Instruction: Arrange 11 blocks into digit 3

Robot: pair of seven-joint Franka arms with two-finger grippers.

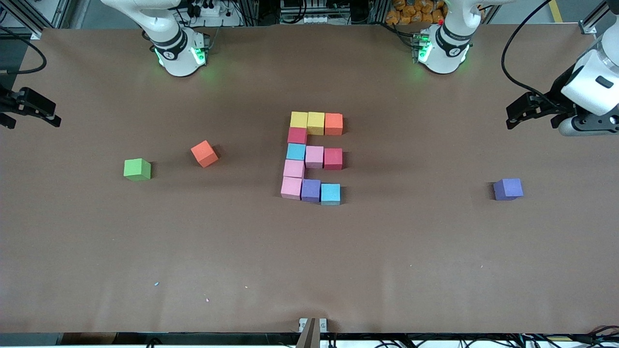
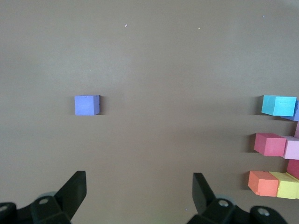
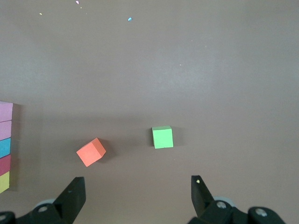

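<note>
At table centre in the front view sits the digit 3 (image 1: 312, 157), eleven cubes touching: a five-cube column on the side toward the right arm's end and three bars running toward the left arm's end. Count reads complete, so by judgement nothing is left to place. Loose cubes: green cube (image 1: 137, 169) and orange-red cube (image 1: 204, 153) toward the right arm's end, the green one farther out; spare purple cube (image 1: 508, 189) toward the left arm's end, well apart from the figure. Left gripper (image 1: 511, 119) hangs at the table edge at its own end, fingers spread, holding nothing. Right gripper (image 1: 54, 120) hangs at its own edge, same state. Both arms wait.

From the left wrist view: left gripper (image 2: 139, 184) stands wide open and empty. The spare purple cube (image 2: 87, 105) lies ahead of it on bare table, square to the view. Bar ends of the figure show at the frame edge: light blue cube (image 2: 279, 105), red cube (image 2: 269, 144), orange cube (image 2: 263, 183).

From the right wrist view: right gripper (image 3: 138, 188) is wide open, empty. The green cube (image 3: 162, 137) sits nearly straight ahead between the finger lines; the orange-red cube (image 3: 91, 152) is beside it, turned on the diagonal. The figure's column (image 3: 5, 147) shows at the edge. Each spare lies nearest the arm on its own end.
</note>
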